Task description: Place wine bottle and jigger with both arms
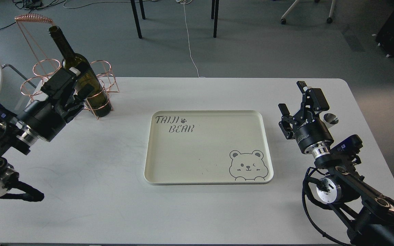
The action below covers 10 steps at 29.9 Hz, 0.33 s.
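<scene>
One wine bottle (pixel 67 56) in the copper rack (pixel 96 87), one tray (pixel 267 150) mid-surface (pixel 97 191); left claw (pixel 75 85) and right claw (pixel 298 102) both spread apart, empty.

Tray (pixel 207 116) sits mid-table (pixel 115 205). Wire rack (pixel 97 68) at the far-left corner, wine bottle (pixel 80 73) standing in its right front ring. Jigger (pixel 330 118) on the table right of the tray, behind the right gripper (pixel 294 102).
</scene>
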### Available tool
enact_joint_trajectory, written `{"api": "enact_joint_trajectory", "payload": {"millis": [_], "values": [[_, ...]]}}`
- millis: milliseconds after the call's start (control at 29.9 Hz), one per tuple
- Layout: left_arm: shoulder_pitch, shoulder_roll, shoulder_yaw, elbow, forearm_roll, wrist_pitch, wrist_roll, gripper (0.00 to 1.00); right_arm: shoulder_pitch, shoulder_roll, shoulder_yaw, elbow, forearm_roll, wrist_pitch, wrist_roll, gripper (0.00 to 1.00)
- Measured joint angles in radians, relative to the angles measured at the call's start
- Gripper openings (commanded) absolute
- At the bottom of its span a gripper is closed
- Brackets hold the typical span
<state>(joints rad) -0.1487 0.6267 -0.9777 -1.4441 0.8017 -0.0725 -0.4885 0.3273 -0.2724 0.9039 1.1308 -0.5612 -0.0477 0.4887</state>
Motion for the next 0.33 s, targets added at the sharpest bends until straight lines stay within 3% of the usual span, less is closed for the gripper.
{"api": "enact_joint_trajectory", "payload": {"millis": [167,334], "values": [[0.046,-0.188,-0.079,0.040,-0.002,0.003,0.054,1.00,0.003,0.005,-0.010,-0.014,0.001,0.004,0.000,0.98],[0.045,-0.304,-0.148,0.106,-0.002,0.000,0.068,1.00,-0.009,0.026,-0.019,-0.008,0.001,0.007,0.000,0.98]]}}
